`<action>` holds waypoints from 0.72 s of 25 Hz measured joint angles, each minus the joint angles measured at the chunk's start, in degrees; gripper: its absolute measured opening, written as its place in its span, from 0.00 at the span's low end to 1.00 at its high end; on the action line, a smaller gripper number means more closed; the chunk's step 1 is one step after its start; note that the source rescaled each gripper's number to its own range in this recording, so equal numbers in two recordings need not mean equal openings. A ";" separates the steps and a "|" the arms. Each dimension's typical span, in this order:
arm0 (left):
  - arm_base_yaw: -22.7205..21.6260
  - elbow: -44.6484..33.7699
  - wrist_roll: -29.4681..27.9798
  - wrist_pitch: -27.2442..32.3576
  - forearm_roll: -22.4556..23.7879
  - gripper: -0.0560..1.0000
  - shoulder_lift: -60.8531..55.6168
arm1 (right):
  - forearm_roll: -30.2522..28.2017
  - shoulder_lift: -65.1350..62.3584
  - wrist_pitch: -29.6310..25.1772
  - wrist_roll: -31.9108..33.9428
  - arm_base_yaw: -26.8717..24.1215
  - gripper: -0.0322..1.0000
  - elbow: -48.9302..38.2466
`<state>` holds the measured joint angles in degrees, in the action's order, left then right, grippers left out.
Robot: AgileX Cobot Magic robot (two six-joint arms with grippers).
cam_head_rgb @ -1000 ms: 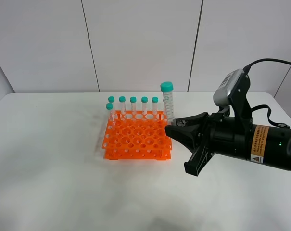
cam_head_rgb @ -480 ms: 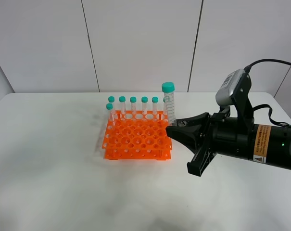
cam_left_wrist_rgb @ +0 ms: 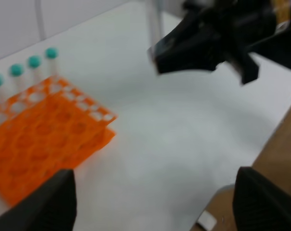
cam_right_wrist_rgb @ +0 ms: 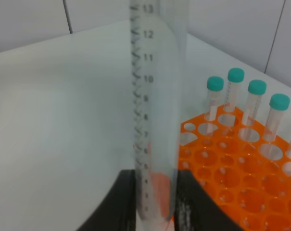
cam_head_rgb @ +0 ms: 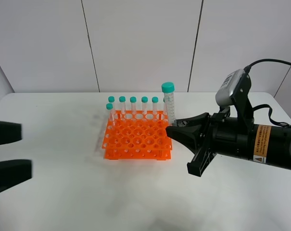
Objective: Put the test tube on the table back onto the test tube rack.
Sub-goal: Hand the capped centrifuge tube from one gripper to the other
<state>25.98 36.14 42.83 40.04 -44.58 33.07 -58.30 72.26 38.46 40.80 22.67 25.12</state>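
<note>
My right gripper (cam_head_rgb: 173,126) is shut on the lower end of the test tube (cam_head_rgb: 169,105) and holds it upright, teal cap up, just off the right end of the orange test tube rack (cam_head_rgb: 137,139). In the right wrist view the clear graduated tube (cam_right_wrist_rgb: 155,110) stands between my dark fingers (cam_right_wrist_rgb: 121,202), with the rack (cam_right_wrist_rgb: 232,173) beside it. Several capped tubes (cam_head_rgb: 133,103) stand in the rack's back row. My left gripper (cam_head_rgb: 8,154) is open and empty at the far left, well away from the rack. The left wrist view shows the rack (cam_left_wrist_rgb: 39,130) and the right gripper (cam_left_wrist_rgb: 208,38).
The white table (cam_head_rgb: 63,192) carries only the rack. Most rack holes (cam_head_rgb: 140,137) are vacant. White wall panels stand behind the table. In the left wrist view the table's edge (cam_left_wrist_rgb: 260,149) runs past a brown surface.
My open left gripper has come into the exterior view at the left edge. The right gripper with the tube shifted slightly right a second ago and has held still since.
</note>
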 joint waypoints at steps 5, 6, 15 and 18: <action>0.66 3.89 22.33 -2.20 -19.34 0.67 13.36 | -0.05 0.00 0.00 0.05 0.00 0.04 0.00; 0.66 4.71 26.49 -2.35 -23.94 0.67 14.95 | -0.04 0.00 0.00 0.02 0.00 0.04 0.00; 0.66 5.80 62.07 -3.28 -53.28 0.66 23.50 | -0.63 0.00 0.00 0.02 0.00 0.04 0.00; 0.66 5.80 64.00 -5.10 -53.96 0.66 24.76 | -0.69 0.00 0.00 0.02 0.00 0.04 0.00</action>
<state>26.64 41.94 106.83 34.94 -98.54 57.83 -58.99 72.26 38.46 40.82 22.67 25.12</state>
